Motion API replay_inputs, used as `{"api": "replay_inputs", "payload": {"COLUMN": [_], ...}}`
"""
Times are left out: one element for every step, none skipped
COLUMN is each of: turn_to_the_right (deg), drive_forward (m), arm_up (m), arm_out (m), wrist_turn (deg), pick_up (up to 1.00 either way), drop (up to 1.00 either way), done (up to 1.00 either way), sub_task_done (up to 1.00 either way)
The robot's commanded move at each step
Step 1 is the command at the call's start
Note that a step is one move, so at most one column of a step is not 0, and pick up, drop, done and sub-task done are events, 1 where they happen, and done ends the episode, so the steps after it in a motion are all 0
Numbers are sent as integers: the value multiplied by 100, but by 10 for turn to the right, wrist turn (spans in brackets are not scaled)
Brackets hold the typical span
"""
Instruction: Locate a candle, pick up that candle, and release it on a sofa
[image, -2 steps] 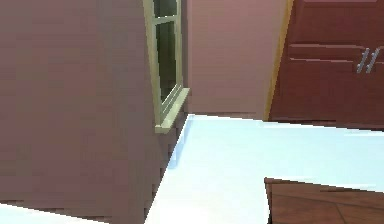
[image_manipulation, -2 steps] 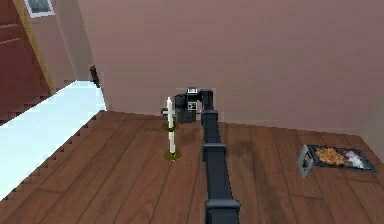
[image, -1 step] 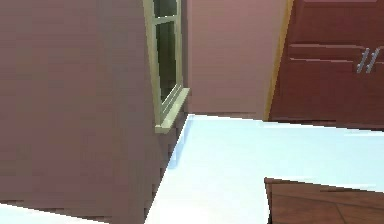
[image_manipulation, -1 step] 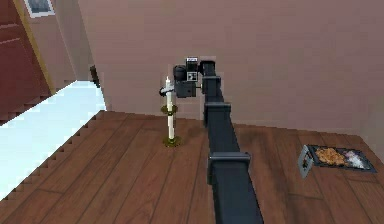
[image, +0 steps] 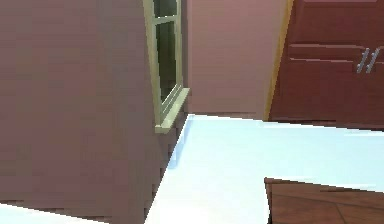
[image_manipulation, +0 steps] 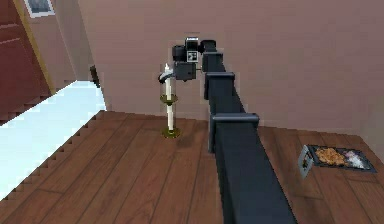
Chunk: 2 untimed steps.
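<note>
In the arm side view a white candle (image_manipulation: 170, 98) stands upright in a brass holder whose base (image_manipulation: 171, 133) rests on the wooden floor close to the mauve wall. The dark arm (image_manipulation: 232, 130) rises from the bottom edge. At its far end sits the gripper (image_manipulation: 173, 70), level with the candle's upper part, with its white marker squares (image_manipulation: 194, 48) beside it. I cannot tell whether the gripper holds anything or touches the candle.
A pale white-blue flat surface (image: 260, 150) lies ahead beneath a green-framed window (image: 165, 55), and its edge (image_manipulation: 45, 125) appears again at the arm side view's left. A dark red door (image: 335, 60) stands beyond. A small dark tray (image_manipulation: 333, 158) lies on the floor at the right.
</note>
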Motion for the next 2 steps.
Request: {"api": "replay_inputs", "payload": {"turn_to_the_right": [0, 0], "drive_forward": [0, 0], "arm_up": [0, 0], "arm_out": [0, 0], "wrist_turn": [-450, -450], "pick_up": [0, 0], "drop": [0, 0], "done": [0, 0], "sub_task_done": [0, 0]}}
